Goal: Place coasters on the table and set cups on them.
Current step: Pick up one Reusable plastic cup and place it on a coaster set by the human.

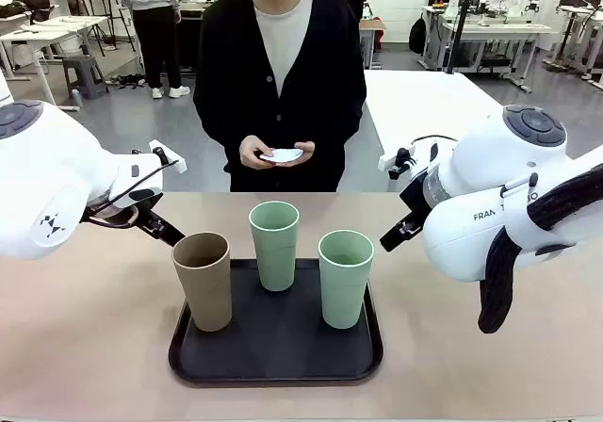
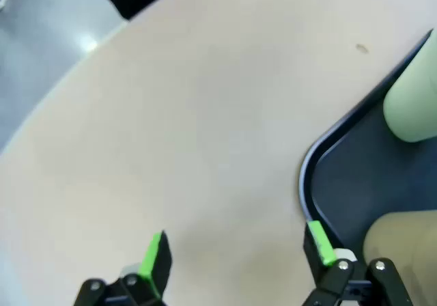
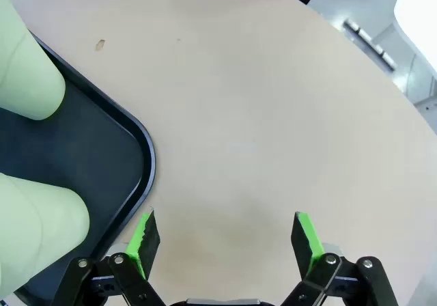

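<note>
— What is on the left of the table [image 1: 85,347]?
— The left gripper [image 2: 235,238], fingers spread, over bare beige top beside the tray's left edge.
— And on the black tray [image 1: 273,370]?
— A tan cup [image 1: 203,285] at its left edge, a mint cup [image 1: 274,248] in the middle, a second mint cup [image 1: 346,281] at its right edge.
— On the right?
— The right gripper [image 3: 224,218], also spread, empty. The coasters [image 1: 281,155] lie in the person's hands [image 1: 254,152] beyond the far edge, with grey floor behind.

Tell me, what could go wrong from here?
The cups stand close together on the black tray, so the open left fingers, right beside the tan cup, might tip it reaching in. The coasters are in the person's hands; a cup moved now would land on bare table.
</note>
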Action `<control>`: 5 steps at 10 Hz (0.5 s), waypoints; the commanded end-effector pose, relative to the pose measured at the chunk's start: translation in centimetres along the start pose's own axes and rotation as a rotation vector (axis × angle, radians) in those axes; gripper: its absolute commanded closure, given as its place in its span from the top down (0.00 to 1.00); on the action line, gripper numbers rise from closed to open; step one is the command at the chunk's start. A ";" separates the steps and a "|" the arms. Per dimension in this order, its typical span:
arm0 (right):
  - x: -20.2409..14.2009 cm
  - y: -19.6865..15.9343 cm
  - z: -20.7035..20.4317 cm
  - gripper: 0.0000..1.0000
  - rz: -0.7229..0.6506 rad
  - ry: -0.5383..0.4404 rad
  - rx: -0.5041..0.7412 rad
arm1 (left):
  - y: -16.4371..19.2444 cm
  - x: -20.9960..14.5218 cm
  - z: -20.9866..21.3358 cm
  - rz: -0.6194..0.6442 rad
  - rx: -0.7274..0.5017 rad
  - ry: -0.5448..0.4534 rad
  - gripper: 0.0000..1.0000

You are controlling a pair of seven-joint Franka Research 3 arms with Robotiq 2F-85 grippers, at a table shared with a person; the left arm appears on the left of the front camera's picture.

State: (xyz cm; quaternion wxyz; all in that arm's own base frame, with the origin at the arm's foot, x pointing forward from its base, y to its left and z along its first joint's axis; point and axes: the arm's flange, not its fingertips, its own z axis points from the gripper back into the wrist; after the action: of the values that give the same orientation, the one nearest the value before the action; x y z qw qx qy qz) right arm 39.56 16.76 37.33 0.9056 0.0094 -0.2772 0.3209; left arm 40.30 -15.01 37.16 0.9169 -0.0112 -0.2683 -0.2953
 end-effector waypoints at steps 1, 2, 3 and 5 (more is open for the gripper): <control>0.0 0.0 0.0 1.00 0.000 0.000 0.000 | 0.0 0.0 0.0 0.000 0.000 0.000 1.00; 0.0 0.0 0.0 1.00 0.000 0.000 0.000 | 0.0 0.0 0.0 0.000 0.000 0.000 1.00; 0.0 0.0 0.0 1.00 0.000 0.000 0.000 | 0.0 0.0 0.0 0.000 0.000 0.000 1.00; 0.0 0.0 0.0 1.00 0.000 0.000 0.000 | 0.0 0.0 0.0 0.000 0.000 0.000 1.00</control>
State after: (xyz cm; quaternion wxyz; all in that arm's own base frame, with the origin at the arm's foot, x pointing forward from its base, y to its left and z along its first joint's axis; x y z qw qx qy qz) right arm 39.55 16.77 37.33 0.9055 0.0092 -0.2772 0.3212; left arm 40.30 -15.02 37.16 0.9169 -0.0112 -0.2683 -0.2954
